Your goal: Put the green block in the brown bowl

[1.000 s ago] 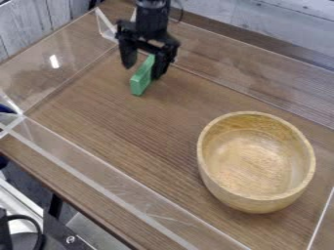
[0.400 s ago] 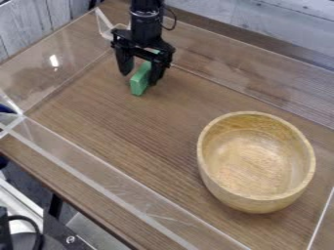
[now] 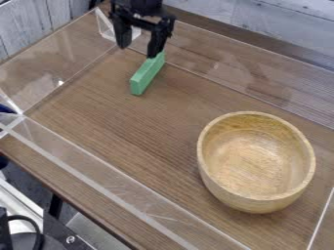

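Compared with the earlier views, drawn back toward the top edge with the pincer, and no longer overlapping most of the green block. Now showing far more of that block, from the near end up to the far end, where before partly covered by the dark fingers. Left lying in the same spot on the table, at the same slant, near end toward the lower left. Unchanged too in the place of the brown bowl, over on the right side of the view, well apart from the block.

Pointing downward with the pincer, at the top of the view, and spread wide, with a clear gap between the two dark fingers. Holding nothing. Placed with one finger near the block's far end and the other off to the side; hard to say from this angle how high above the table, or whether touching at that far end.

Cut off by the top edge, most of the arm. Blurred and dark around the finger joints. Cropped at the lower left corner, some black cables, hard to make out in detail.
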Controlling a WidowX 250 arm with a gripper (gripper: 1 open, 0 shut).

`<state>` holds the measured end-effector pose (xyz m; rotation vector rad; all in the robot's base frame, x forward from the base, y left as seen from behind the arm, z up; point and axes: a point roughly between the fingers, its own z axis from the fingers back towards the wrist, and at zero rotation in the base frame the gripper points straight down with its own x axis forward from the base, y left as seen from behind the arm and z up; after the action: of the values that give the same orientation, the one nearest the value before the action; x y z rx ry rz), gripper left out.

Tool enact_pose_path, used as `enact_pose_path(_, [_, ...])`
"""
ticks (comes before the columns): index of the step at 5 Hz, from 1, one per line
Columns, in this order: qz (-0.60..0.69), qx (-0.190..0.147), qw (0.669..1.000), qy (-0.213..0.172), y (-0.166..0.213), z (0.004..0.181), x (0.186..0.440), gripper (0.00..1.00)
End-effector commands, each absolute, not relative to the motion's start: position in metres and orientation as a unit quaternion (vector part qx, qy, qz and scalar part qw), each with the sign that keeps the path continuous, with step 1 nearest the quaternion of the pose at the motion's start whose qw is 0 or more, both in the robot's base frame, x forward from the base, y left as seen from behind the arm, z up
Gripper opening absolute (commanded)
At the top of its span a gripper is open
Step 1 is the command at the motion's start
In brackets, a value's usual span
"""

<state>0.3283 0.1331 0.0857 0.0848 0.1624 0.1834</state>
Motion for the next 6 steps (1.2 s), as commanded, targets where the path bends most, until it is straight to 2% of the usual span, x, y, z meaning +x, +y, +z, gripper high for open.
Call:
enact_pose_path(1, [0.085,0.058,0.994,0.026,0.133,0.11,0.323,1.0])
enact_pose_path(3, [0.089,0.059,0.994,0.032,0.133,0.082,0.315,1.0])
enact_pose_path(4, [0.094,0.055,0.994,0.032,0.13,0.075,0.313,1.0])
enact_pose_path(6, [0.095,0.072,0.992,0.028,0.129,0.081,0.338,1.0])
